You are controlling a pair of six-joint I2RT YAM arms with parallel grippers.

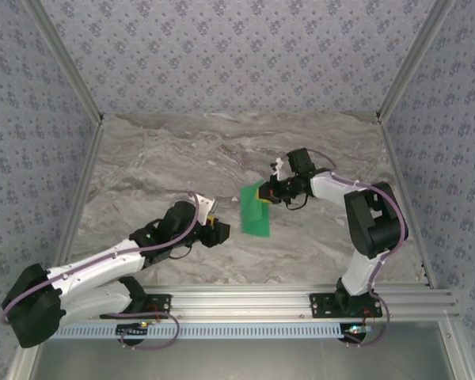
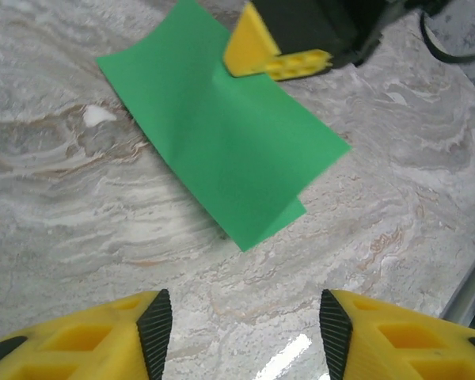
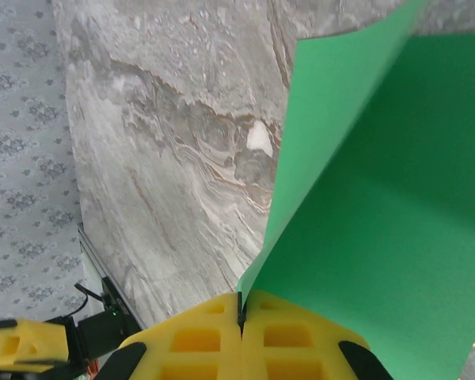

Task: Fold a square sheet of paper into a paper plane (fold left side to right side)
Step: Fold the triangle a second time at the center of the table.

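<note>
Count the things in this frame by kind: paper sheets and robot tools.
green square sheet of paper: 1
tools: 2 (left tool, right tool)
Total: 3

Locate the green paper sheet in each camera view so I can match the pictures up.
Top external: the green sheet sits right of centre.
Left wrist: the green sheet is in the upper middle, partly doubled over.
Right wrist: the green sheet covers the right half, rising from bottom centre.
Shared landmark: the right claw, shut on the sheet's edge.
</note>
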